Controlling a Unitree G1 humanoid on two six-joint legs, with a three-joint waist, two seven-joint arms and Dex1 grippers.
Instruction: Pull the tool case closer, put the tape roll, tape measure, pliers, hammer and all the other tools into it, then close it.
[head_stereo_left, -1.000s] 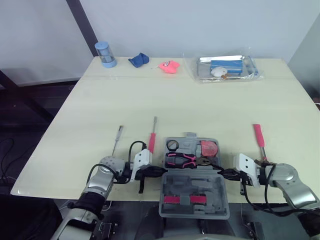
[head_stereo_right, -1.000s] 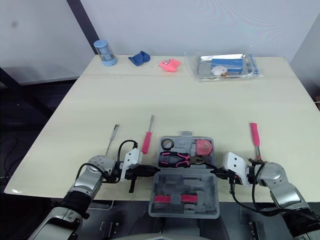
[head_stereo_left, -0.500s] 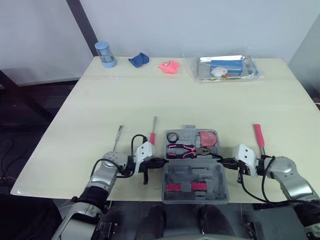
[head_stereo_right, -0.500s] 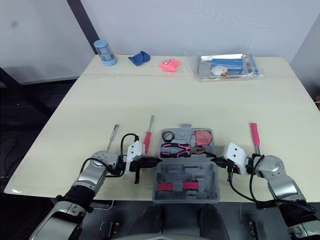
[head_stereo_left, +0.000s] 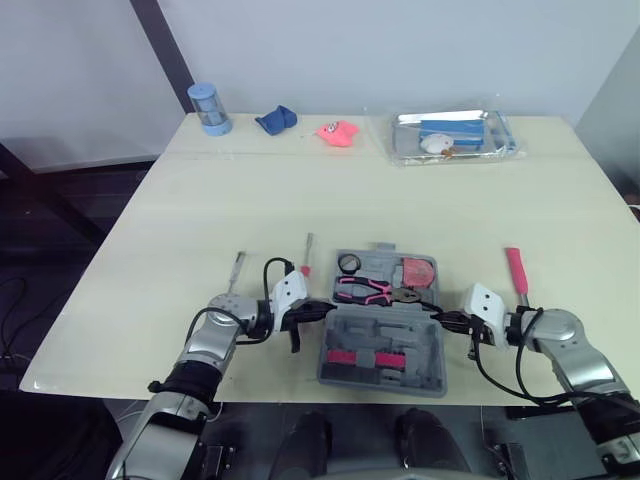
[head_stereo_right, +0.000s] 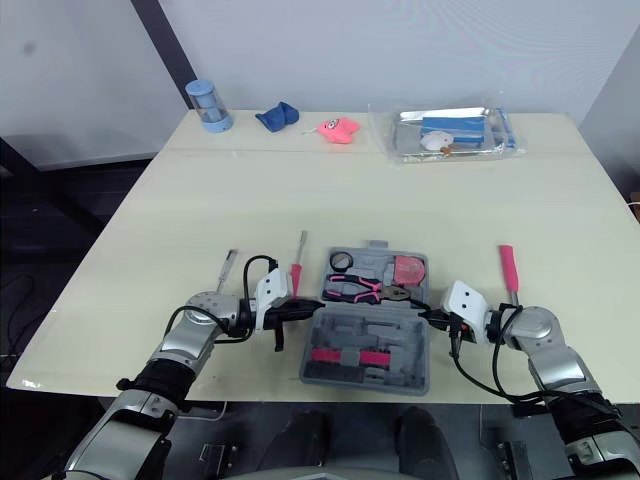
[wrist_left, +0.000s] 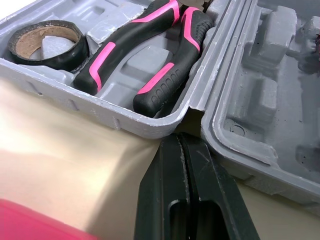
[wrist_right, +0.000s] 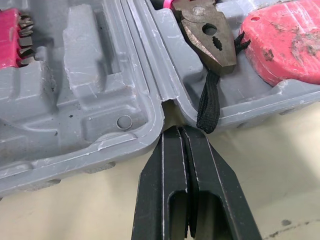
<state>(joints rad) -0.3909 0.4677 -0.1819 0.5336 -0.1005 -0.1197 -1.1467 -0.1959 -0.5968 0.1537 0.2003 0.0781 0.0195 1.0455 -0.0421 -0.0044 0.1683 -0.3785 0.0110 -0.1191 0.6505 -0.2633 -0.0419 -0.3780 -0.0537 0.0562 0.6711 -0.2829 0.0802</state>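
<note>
The grey tool case (head_stereo_left: 385, 335) lies open near the table's front edge, lid half nearest me. Its tray holds a black tape roll (wrist_left: 45, 42), pink-handled pliers (wrist_left: 145, 55) and a red tape measure (wrist_right: 285, 40). My left gripper (head_stereo_left: 320, 310) is shut, its tips against the hinge notch on the case's left side. My right gripper (head_stereo_left: 436, 316) is shut too, its tips at the hinge notch on the right side. Left of the case lie a pink-handled screwdriver (head_stereo_right: 296, 268) and a thin silver tool (head_stereo_right: 226, 268). A pink-handled tool (head_stereo_left: 516, 270) lies to the right.
At the table's far side stand a blue cup (head_stereo_left: 205, 107), a blue cloth (head_stereo_left: 275, 119), a pink toy (head_stereo_left: 338, 133) and a clear plastic bag of items (head_stereo_left: 455, 137). The front table edge (head_stereo_left: 260, 392) runs just below the case lid.
The case has slid away from me, from overhanging the front edge to lying fully on the table. Both grippers moved forward with it, staying at its hinge.
</note>
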